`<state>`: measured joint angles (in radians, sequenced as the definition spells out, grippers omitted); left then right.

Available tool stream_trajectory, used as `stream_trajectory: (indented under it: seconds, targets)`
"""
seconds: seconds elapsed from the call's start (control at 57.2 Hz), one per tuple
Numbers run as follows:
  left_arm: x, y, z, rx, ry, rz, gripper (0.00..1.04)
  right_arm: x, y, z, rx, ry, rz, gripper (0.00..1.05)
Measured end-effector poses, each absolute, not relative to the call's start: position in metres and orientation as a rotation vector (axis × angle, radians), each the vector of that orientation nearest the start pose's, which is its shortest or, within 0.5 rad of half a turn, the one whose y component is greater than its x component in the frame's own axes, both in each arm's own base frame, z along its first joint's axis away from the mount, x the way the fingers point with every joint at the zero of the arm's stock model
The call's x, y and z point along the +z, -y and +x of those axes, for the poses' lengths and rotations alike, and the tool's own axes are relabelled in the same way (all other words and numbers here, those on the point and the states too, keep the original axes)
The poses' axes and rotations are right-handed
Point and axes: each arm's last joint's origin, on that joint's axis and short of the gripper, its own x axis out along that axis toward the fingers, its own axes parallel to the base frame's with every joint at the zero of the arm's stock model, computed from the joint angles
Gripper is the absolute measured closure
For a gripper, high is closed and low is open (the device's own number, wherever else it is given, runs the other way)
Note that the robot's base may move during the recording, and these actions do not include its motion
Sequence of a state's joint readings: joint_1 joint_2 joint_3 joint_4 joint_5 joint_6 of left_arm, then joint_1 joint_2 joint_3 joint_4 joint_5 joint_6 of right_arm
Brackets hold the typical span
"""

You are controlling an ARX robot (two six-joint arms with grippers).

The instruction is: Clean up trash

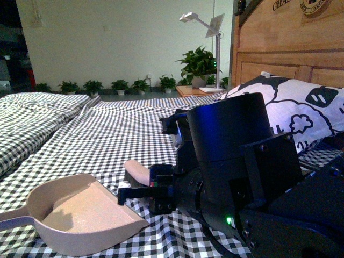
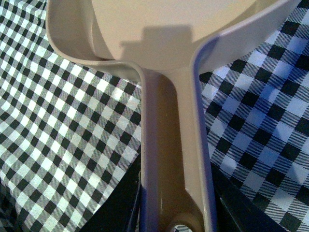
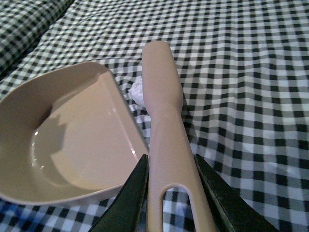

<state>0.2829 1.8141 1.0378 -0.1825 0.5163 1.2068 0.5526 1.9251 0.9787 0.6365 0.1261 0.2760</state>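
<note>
A beige dustpan (image 1: pixel 80 215) rests on the black-and-white checked bedspread (image 1: pixel 118 134), its mouth facing right. My left gripper (image 2: pixel 176 208) is shut on the dustpan (image 2: pixel 174 145) handle, with dark fingers on both sides. The left gripper itself is outside the front view. My right gripper (image 3: pixel 169 164) is shut on the beige brush (image 3: pixel 164 111). The brush head (image 1: pixel 137 173) lies just beyond the pan's open edge. A small white scrap of trash (image 3: pixel 137 90) sits on the cloth against the brush head, just off the back part of the dustpan's open edge. The pan looks empty.
The right arm's black body (image 1: pixel 242 172) fills the lower right of the front view. A cartoon-print pillow (image 1: pixel 290 107) leans on a wooden headboard (image 1: pixel 290 48). A nightstand with a potted plant (image 1: pixel 199 64) stands behind. A second checked bed (image 1: pixel 32 113) lies at left.
</note>
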Motion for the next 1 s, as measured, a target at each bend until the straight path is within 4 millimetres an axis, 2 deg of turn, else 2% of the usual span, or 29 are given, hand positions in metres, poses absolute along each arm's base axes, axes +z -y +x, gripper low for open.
stream_trajectory:
  seconds: [0.437,0.594,0.822,0.997]
  targets:
    - [0.155,-0.085,0.344,-0.693,-0.619,0.748,0.77,0.169,-0.201,0.297,0.444,-0.352,0.207,0.82]
    - [0.155,-0.085,0.344,-0.692,-0.619,0.748,0.77,0.183,-0.194,0.283,0.455,-0.32,0.23,0.82]
    - [0.155,-0.085,0.344,-0.692,-0.619,0.748,0.77,0.209,-0.187,0.277,0.445,-0.247,0.269,0.82]
    - [0.155,-0.085,0.344,-0.692,-0.619,0.748,0.77,0.205,-0.185,0.289,0.412,-0.247,0.262,0.82]
